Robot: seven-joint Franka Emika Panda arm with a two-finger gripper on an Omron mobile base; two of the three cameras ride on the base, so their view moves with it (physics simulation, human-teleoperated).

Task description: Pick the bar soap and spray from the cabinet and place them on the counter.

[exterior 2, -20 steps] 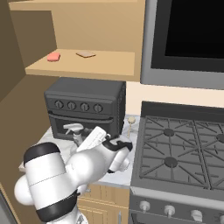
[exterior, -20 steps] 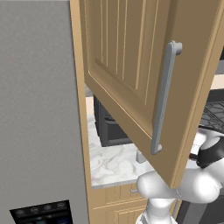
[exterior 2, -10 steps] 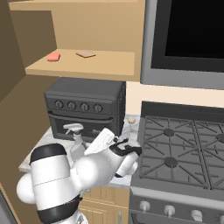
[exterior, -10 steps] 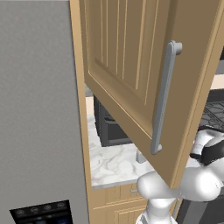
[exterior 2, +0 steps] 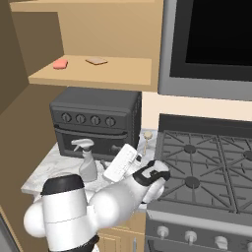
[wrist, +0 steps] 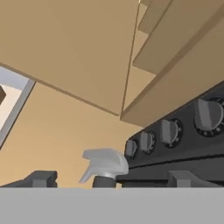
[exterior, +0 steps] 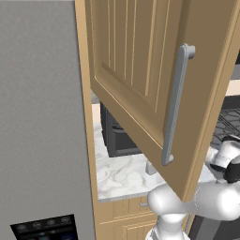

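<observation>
The pink bar soap [exterior 2: 60, 63] lies on the open cabinet's shelf [exterior 2: 98, 74], next to a flat tan item [exterior 2: 96, 61]. The grey spray [exterior 2: 86, 160] stands upright on the marble counter [exterior 2: 42, 173] in front of the toaster oven. My gripper [exterior 2: 107, 173] hangs just right of the spray, open and holding nothing. In the hand view the spray's trigger head [wrist: 104, 162] rises between my spread fingertips [wrist: 43, 178], and the gripper [wrist: 113, 179] is not touching it. The cabinet door [exterior: 140, 84] with its grey bar handle [exterior: 174, 103] swings wide open.
A black toaster oven [exterior 2: 96, 120] sits at the back of the counter under the shelf. The stove [exterior 2: 206, 162] lies to the right, with a microwave [exterior 2: 211, 44] above. A small bottle [exterior 2: 146, 136] stands by the stove. A grey fridge [exterior: 42, 117] walls off the left.
My hand has drawn back a little to the right, away from the spray. The spray stays upright on the counter and the soap has not moved.
</observation>
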